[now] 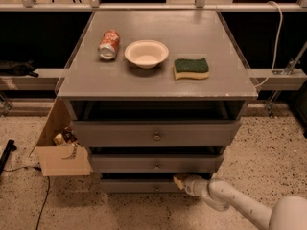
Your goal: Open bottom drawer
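from the one camera view, looking down on a grey cabinet (158, 80) with three drawers. on its top sit a crushed-looking red soda can (109, 44) lying on its side, a cream bowl (146, 53) just beside it, and a green-and-yellow sponge (191, 68) to the right, apart from the bowl.

the bottom drawer (134, 186) is lowest in the stack, under the middle drawer (156, 163) and the wide top drawer (156, 134) — a dark gap shows along its upper edge.

the white arm (240, 207) reaches in from the lower right corner, low over the speckled floor (268, 147). the gripper (180, 181) is right at the upper edge of the bottom drawer's front, right of centre; whether it is clenched on anything i cannot tell.

an open cardboard box (62, 159) stands on the floor against the cabinet's left side.
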Available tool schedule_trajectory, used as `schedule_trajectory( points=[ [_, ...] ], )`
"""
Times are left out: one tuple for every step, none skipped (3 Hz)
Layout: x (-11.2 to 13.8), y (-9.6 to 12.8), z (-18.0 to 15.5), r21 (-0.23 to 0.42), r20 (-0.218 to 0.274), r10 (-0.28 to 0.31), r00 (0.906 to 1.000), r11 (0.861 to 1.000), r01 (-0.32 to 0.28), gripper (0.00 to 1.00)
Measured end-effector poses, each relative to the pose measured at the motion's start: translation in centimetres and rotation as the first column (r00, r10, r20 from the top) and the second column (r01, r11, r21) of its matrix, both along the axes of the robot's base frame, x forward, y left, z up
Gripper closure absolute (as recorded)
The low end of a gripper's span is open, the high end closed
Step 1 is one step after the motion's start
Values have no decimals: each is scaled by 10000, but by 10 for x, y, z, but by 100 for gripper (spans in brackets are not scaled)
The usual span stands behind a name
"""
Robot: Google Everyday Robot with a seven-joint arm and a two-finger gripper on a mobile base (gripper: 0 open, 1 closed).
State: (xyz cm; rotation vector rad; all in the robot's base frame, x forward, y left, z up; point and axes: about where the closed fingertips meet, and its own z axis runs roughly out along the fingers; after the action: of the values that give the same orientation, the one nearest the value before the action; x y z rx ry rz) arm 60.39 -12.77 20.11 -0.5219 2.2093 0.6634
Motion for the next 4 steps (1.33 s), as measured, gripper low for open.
schedule_trajectory(
  points=[
    [0,0,0,0,0,0,10000,10000,0,100],
    [-1,1,1,-42,-45,-13,10000,10000,13,100],
    [0,1,1,-264,-220,-152,9996,9995,147,100],
    [-40,-35,39,359,-807,-783,9937,9960,814,100]
  ],
)
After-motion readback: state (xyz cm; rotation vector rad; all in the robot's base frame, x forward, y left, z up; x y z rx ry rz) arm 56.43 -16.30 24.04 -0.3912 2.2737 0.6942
